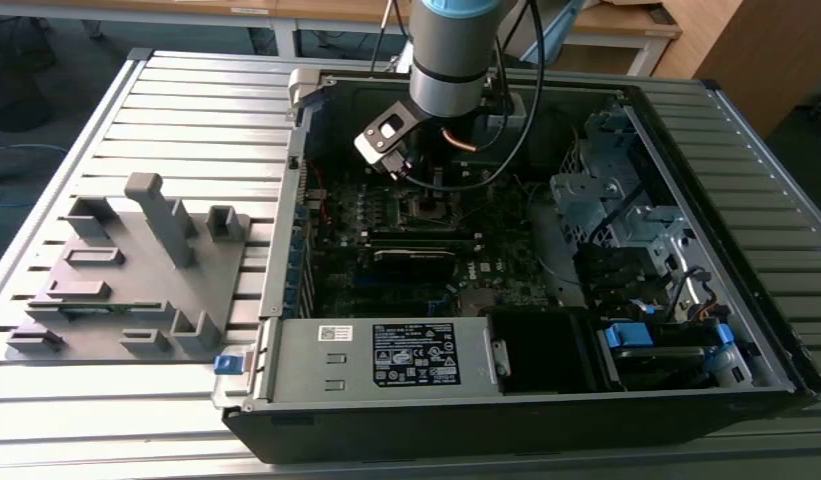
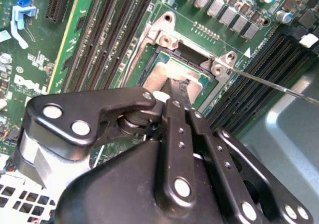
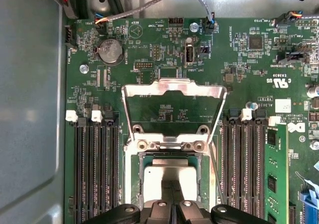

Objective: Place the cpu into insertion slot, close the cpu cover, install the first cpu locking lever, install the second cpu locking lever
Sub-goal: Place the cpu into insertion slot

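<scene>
Squarely over the seated cpu, closed jaws.

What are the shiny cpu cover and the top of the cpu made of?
The cpu cover looks like thin bare metal, probably steel: silvery, with bright glints along its edges. The cpu top looks like duller metal: matte silver-grey, with a soft sheen rather than sharp glints.

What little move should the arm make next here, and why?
Probably ease the gripper straight up, away from the chip. The chip seems to lie flat inside the socket, with the gripper right on top of it, and the metal cover stands open, tilted up off the socket. I cannot tell whether the chip is fully seated.
</scene>
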